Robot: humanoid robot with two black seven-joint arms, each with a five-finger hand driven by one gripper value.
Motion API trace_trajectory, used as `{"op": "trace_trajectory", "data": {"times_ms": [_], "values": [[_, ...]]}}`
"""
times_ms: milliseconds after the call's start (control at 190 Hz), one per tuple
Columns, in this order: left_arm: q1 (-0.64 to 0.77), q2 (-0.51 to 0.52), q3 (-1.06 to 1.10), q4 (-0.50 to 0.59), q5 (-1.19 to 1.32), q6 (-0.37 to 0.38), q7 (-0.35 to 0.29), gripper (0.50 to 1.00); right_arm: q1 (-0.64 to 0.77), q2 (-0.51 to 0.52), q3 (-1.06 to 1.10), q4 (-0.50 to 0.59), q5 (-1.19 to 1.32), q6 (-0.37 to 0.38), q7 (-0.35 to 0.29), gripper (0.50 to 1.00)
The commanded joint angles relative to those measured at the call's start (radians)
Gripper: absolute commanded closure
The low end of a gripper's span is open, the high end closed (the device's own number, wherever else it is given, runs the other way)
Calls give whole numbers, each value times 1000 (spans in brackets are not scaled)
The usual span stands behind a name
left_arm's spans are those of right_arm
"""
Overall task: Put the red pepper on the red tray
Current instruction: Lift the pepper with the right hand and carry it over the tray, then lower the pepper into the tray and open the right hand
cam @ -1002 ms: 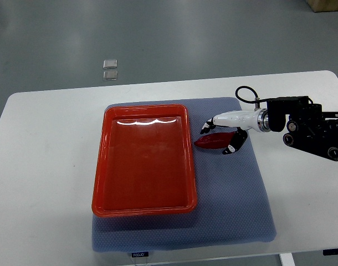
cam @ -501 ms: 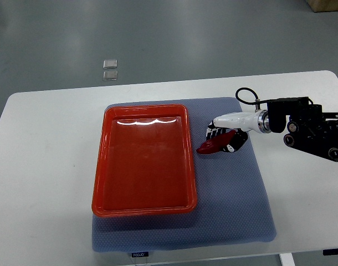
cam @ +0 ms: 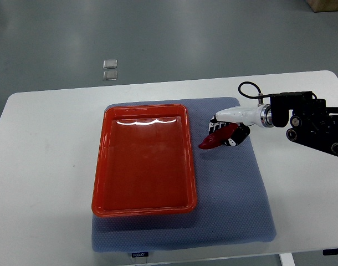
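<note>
Top view: one red pepper [cam: 216, 138], one red tray [cam: 143, 159], one blue mat [cam: 235, 199], white table [cam: 41, 183]. Small label on the mat's front edge, unreadable. Right hand [cam: 229, 126] has fingers curled around the pepper, beside the tray's right rim over the mat. Pepper's long axis diagonal, tip pointing lower-left toward the tray.

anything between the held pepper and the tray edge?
Nothing: in the top view only bare blue mat separates the red pepper, held in the right hand, from the red tray.
</note>
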Motion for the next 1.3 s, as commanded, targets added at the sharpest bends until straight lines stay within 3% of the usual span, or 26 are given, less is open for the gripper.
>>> {"op": "trace_trajectory", "data": {"times_ms": [0, 237, 559, 1092, 1292], "values": [[0, 0, 0, 0, -1, 0, 1, 500, 26, -11, 1, -7, -1, 2, 0, 920], [0, 0, 0, 0, -1, 0, -1, 500, 112, 12, 16, -30, 12, -11, 0, 920], [0, 0, 0, 2, 1, 0, 1, 500, 138, 189, 108, -59, 17, -12, 0, 916], [0, 0, 0, 2, 1, 0, -1, 500, 46, 391, 99, -86, 17, -11, 3, 906], [0, 0, 0, 2, -1, 0, -1, 500, 20, 396, 94, -86, 16, -11, 1, 899]]}}
